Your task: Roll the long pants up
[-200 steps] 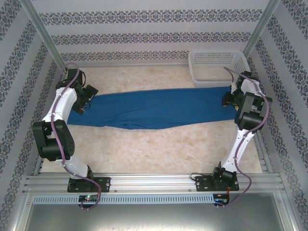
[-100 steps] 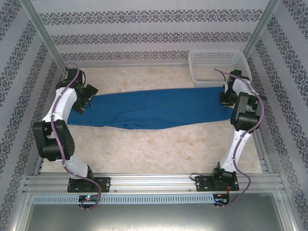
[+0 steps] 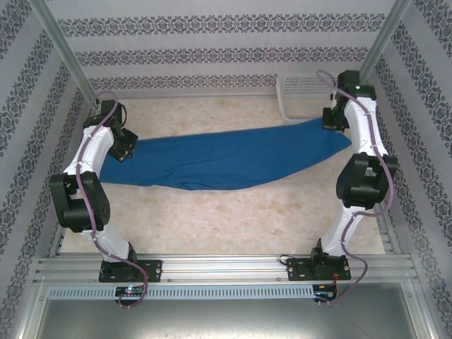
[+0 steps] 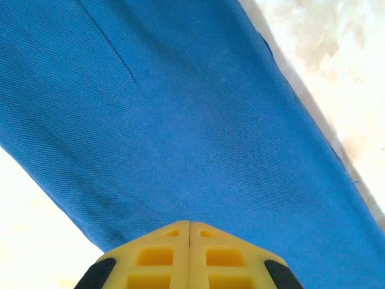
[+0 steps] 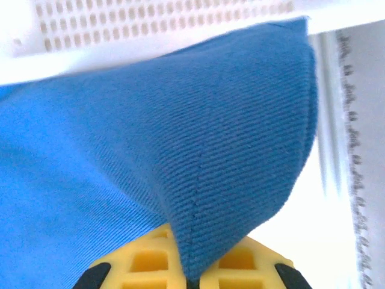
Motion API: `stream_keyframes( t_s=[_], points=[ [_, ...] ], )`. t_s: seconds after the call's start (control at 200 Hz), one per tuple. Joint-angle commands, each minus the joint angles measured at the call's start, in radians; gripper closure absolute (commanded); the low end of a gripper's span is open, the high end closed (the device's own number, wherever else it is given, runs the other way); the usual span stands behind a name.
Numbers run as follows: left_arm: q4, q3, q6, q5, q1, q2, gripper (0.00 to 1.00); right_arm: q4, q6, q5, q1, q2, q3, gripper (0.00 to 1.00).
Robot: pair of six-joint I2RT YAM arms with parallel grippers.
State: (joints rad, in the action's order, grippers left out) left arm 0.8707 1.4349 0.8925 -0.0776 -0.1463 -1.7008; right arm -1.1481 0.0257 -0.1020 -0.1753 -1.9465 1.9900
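- Shows the long pants stretched left to right across the middle of the marbled worktop, flat over most of the length.
- Pinches the right end of the long pants in the right fingers, held up off the worktop in front of the white basket at the far right corner.
- From the right wrist, has a seamed fold of the long pants clamped between the yellow right fingers, with the white basket and its perforated wall just behind.
- Sets the left fingers at the left end of the long pants.
- From the left wrist, presses the yellow left fingers together, tips meeting above the long pants; cannot tell whether any cloth is caught between.
- Leaves pale worktop bare on either side of the cloth there.
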Motion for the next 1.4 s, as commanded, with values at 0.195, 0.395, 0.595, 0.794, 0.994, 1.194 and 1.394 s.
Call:
stream_keyframes(
  t_s=[0.195,0.395,0.595,0.794,0.994,1.194,1.394],
  points=[
    [0.083,0.058,-0.031,0.035,-0.015,0.051,0.71,-0.250,0.067,-0.297,-0.145,-0.044,0.259,1.00],
    [0.132,0.108,-0.063,0.065,-0.015,0.068,0.67,-0.241,0.091,-0.324,-0.233,-0.004,0.289,1.00],
    [0.124,0.093,-0.050,0.064,-0.016,0.093,0.67,-0.237,0.123,-0.035,-0.139,0.048,0.277,1.00],
    [0.123,0.087,-0.049,0.054,-0.016,0.099,0.67,-0.268,0.161,-0.004,0.173,0.059,0.303,1.00],
    [0.120,0.095,-0.056,0.050,-0.016,0.102,0.67,-0.216,0.277,0.143,0.346,0.051,0.327,1.00],
    [0.104,0.092,-0.053,0.018,-0.017,0.091,0.67,-0.083,0.401,0.275,0.485,0.017,0.305,1.00],
    [0.095,0.090,-0.054,-0.005,-0.016,0.094,0.67,-0.006,0.506,0.358,0.609,-0.131,0.433,1.00]
  ],
)
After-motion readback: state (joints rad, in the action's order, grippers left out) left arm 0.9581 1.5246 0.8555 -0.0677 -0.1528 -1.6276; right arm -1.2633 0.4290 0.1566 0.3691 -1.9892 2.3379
